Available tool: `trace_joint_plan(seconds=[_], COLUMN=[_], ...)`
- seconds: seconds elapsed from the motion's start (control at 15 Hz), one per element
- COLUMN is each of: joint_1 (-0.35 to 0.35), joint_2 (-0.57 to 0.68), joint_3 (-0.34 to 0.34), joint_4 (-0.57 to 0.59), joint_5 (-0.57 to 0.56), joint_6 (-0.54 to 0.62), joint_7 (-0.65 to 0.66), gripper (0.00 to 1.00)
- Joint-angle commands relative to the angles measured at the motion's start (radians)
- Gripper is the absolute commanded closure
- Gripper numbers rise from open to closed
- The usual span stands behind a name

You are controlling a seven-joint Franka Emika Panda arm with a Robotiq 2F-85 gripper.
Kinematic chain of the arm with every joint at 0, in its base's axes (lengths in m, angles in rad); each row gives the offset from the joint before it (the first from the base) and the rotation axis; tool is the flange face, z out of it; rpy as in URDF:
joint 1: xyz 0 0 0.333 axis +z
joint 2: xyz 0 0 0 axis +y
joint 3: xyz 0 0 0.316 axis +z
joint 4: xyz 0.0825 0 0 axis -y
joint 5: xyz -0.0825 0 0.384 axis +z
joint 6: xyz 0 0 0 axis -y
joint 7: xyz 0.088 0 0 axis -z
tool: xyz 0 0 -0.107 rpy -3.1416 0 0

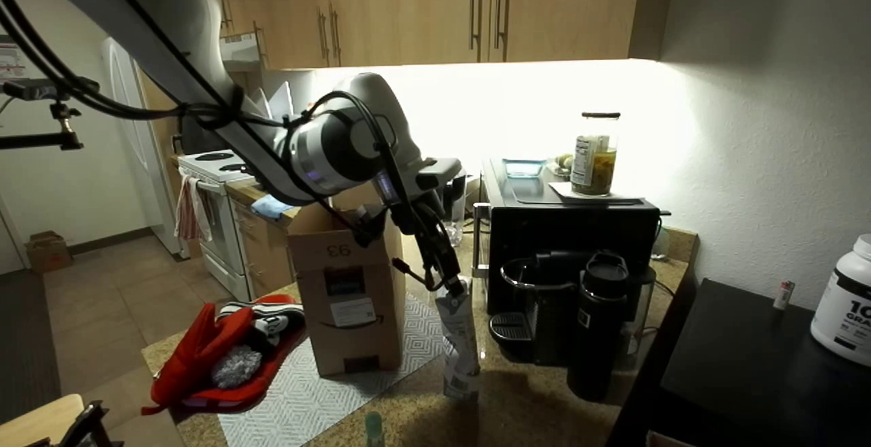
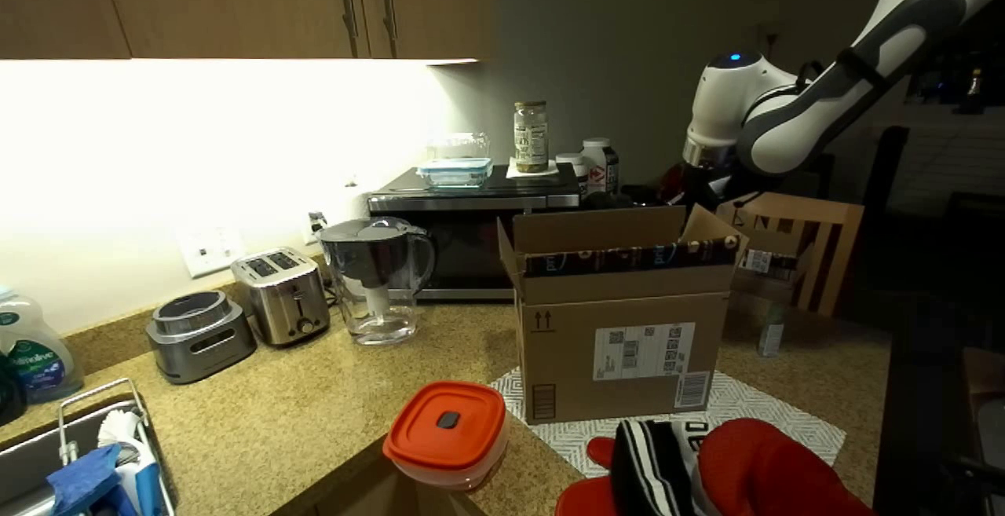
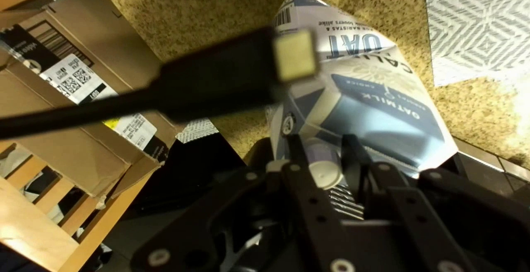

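Note:
A white and blue oat milk carton [image 1: 461, 348] stands roughly upright, leaning slightly, over the counter; whether its base touches the counter I cannot tell. In the wrist view the carton [image 3: 372, 94] shows its printed face, with a white and purple cap [image 3: 326, 174] at its top. My gripper [image 1: 454, 288] points down at the carton's top. In the wrist view the gripper's fingers [image 3: 321, 141] lie on either side of the cap, close against it. A loose cable with a plug [image 3: 223, 73] hangs in front of the wrist camera. The cardboard box hides the carton and fingers in an exterior view.
A tall open cardboard box [image 1: 354, 341] stands on a patterned mat [image 1: 306, 399] beside the carton. A black coffee machine [image 1: 537, 338] and black tumbler [image 1: 599, 338] stand on the other side. A small green-capped bottle [image 1: 373, 426] and red oven mitts [image 1: 204, 358] are near.

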Motion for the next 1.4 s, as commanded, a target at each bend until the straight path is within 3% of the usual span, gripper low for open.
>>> trace_joint_plan(seconds=[0.0, 0.47, 0.53, 0.73, 1.07, 1.33], joint_1=[0.008, 0.006, 0.005, 0.008, 0.02, 0.034], joint_2=[0.005, 0.029, 0.028, 0.022, 0.012, -0.003], joint_3=[-0.016, -0.038, -0.037, -0.036, -0.028, -0.016], joint_4=[-0.041, -0.05, -0.05, -0.052, -0.048, -0.046], joint_5=[0.009, 0.016, 0.021, 0.025, 0.029, 0.04], joint_6=[0.04, 0.04, 0.039, 0.044, 0.068, 0.096], joint_7=[0.047, 0.105, 0.103, 0.1, 0.087, 0.068], gripper=[0.93, 0.93, 0.48, 0.35, 0.02, 0.0])
